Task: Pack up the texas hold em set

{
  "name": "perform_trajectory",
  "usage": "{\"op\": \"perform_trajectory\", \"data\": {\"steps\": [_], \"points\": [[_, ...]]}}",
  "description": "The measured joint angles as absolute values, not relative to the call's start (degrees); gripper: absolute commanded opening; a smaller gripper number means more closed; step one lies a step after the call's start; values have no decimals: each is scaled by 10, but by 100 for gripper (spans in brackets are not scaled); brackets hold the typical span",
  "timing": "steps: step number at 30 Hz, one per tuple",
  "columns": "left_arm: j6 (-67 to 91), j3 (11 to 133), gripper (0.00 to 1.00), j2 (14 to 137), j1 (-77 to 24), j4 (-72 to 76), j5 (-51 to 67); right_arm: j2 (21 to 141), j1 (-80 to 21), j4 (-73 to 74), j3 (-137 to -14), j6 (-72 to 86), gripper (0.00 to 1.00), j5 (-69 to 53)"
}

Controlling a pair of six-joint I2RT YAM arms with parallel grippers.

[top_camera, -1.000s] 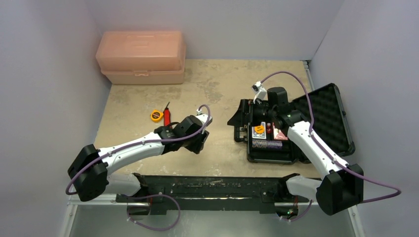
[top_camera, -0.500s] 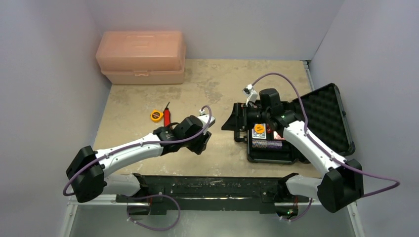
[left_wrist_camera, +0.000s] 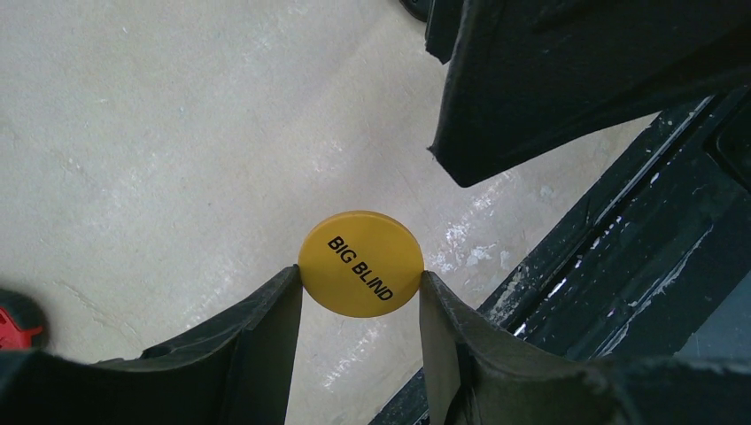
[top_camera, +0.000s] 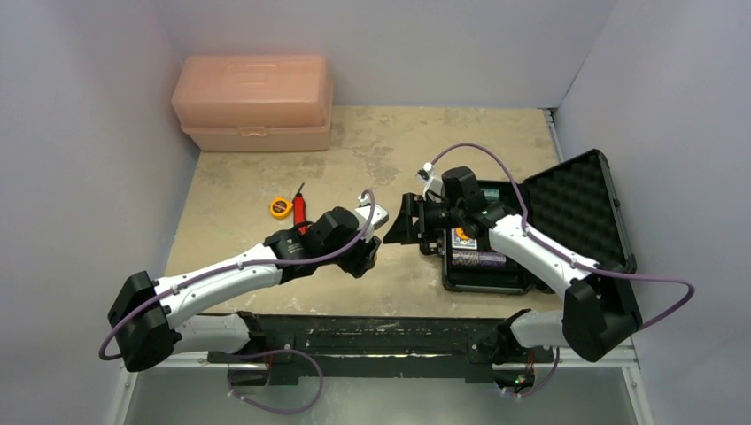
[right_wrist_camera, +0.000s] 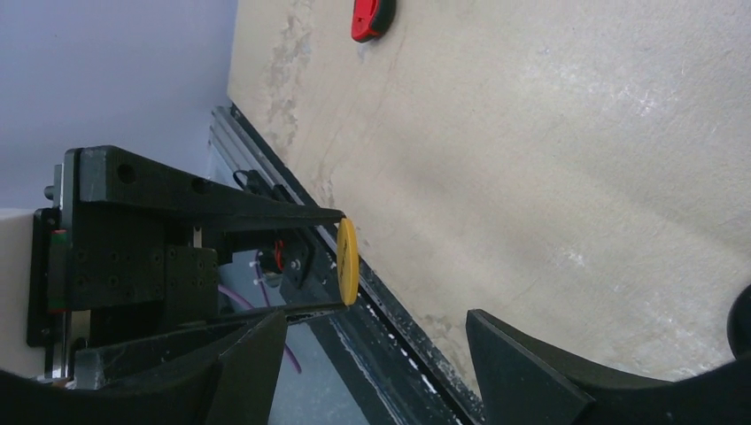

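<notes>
My left gripper (left_wrist_camera: 360, 274) is shut on a yellow-orange disc (left_wrist_camera: 360, 263) marked BIG BLIND, pinched by its rim above the table. In the top view the left gripper (top_camera: 366, 252) is just left of the open black case (top_camera: 576, 208). The case's base holds a card deck, striped chips (top_camera: 478, 258) and another orange disc (top_camera: 463, 235). My right gripper (top_camera: 400, 223) is open and empty, reaching left out of the case toward the left gripper. In the right wrist view the disc (right_wrist_camera: 347, 261) shows edge-on ahead of my open right gripper (right_wrist_camera: 376, 328).
A peach toolbox (top_camera: 252, 102) stands at the back left. A yellow tape measure (top_camera: 281, 207) and a red utility knife (top_camera: 301, 209) lie left of the left gripper. A black rail (top_camera: 372, 332) runs along the table's front edge.
My right arm has swung left from over the case base toward the left gripper. My left gripper has edged slightly right, still holding the disc.
</notes>
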State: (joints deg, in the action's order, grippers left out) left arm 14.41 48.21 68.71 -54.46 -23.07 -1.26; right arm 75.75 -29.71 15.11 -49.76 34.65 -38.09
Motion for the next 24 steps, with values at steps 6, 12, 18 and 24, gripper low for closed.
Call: {"op": "perform_trajectory", "data": {"steps": [6, 12, 18, 24], "points": [[139, 482, 37, 684, -546, -227, -10, 759, -306, 131, -497, 365, 68, -381], [139, 482, 37, 684, -548, -227, -10, 776, -317, 115, -495, 380, 64, -381], [138, 483, 37, 684, -549, -227, -8, 785, -331, 109, -492, 391, 60, -381], [138, 484, 37, 684, -552, -224, -8, 792, -346, 91, -491, 403, 52, -381]]}}
